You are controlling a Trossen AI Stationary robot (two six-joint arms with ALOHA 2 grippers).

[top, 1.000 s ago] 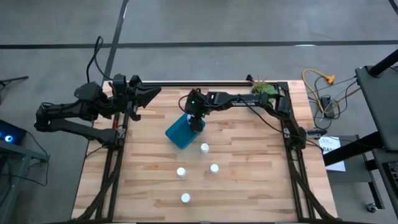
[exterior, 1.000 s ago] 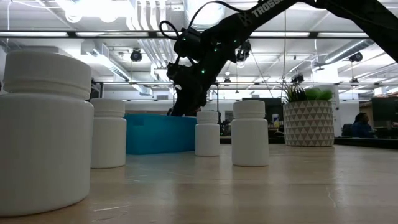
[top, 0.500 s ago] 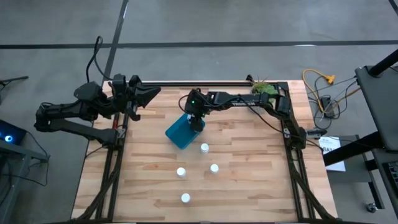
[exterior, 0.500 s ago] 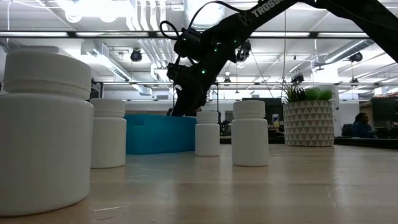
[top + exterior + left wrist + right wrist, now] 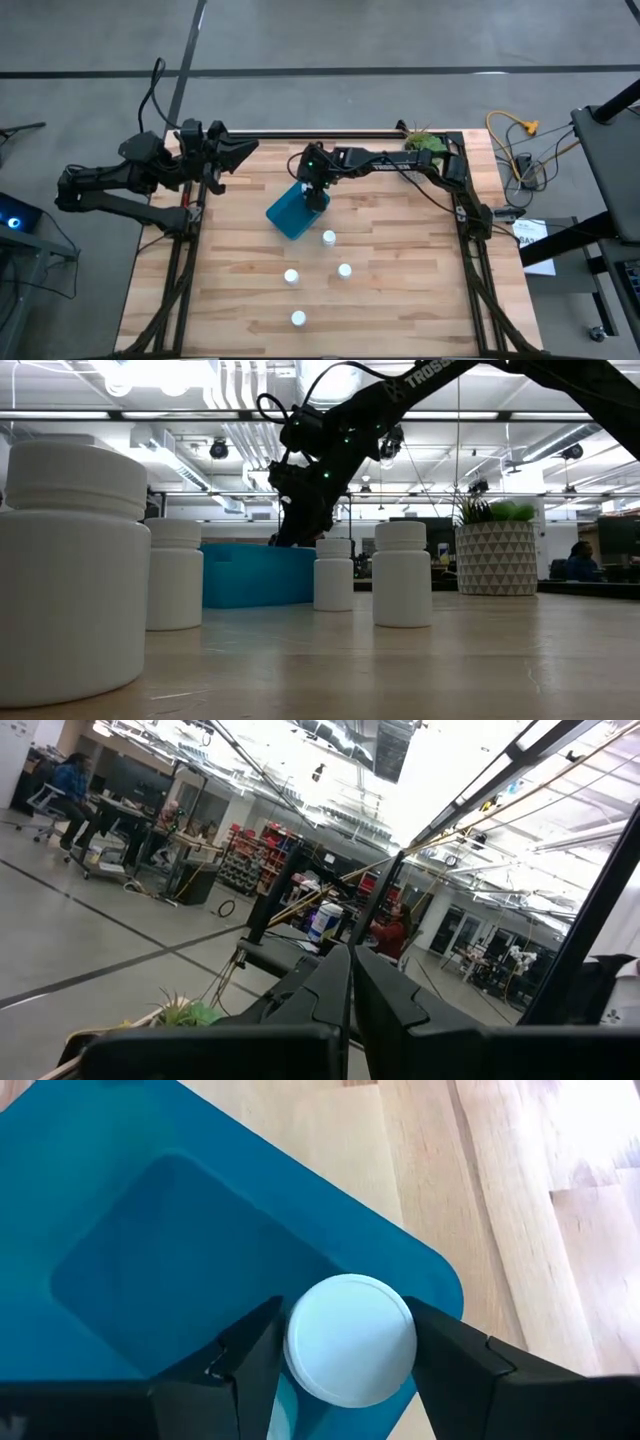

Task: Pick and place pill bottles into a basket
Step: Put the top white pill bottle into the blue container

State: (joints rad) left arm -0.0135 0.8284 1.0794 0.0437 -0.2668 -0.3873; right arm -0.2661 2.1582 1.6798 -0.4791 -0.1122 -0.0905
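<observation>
The teal basket [image 5: 288, 213] lies aslant on the wooden table, left of its middle. My right gripper [image 5: 350, 1348] slants down over the basket's corner, open. Its two fingers stand close on either side of a white pill bottle's cap [image 5: 350, 1325] with thin gaps; the bottle stands upright inside the basket [image 5: 150, 1270]. Several more pill bottles stand upright on the table nearer the front, such as one [image 5: 329, 237] beside the basket and one [image 5: 298, 318] near the front edge. My left gripper [image 5: 352, 982] is shut, raised at the table's far left corner.
A white patterned pot with a green plant [image 5: 425, 142] stands at the far right corner. In the low view a bottle [image 5: 75, 570] stands close to the camera, with others [image 5: 401, 573] farther back. Bare wood [image 5: 400, 300] lies right of the loose bottles.
</observation>
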